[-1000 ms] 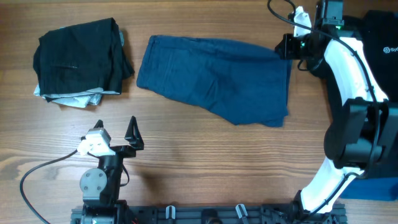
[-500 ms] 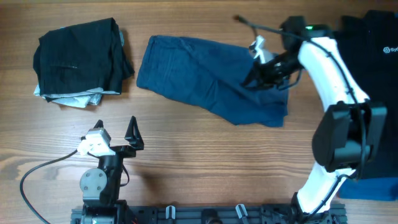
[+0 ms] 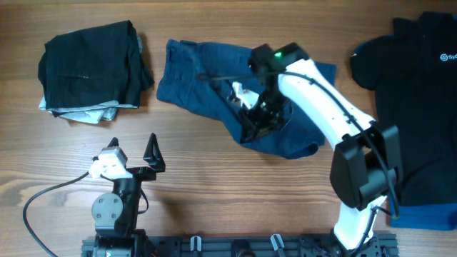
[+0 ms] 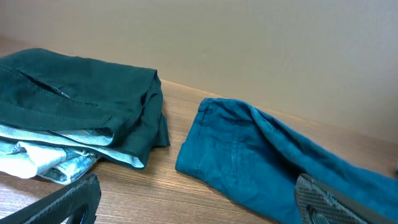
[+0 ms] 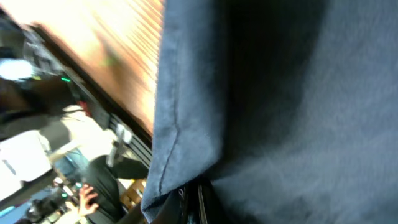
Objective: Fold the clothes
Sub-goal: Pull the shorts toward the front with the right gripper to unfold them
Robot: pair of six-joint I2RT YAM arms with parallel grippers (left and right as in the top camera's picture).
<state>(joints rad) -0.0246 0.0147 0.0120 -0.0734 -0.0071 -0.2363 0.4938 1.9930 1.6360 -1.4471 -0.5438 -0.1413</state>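
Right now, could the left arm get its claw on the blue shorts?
Probably yes. The open left claw faces the denim shorts across bare table, and the right claw grips them farther right, leaving their left end free.

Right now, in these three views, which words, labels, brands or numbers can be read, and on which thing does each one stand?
No text can be read.
white chest logo on the black polo shirt: too small to read, and cut by the picture's edge.
denim shorts: no text shows.
folded black garment: no text shows.
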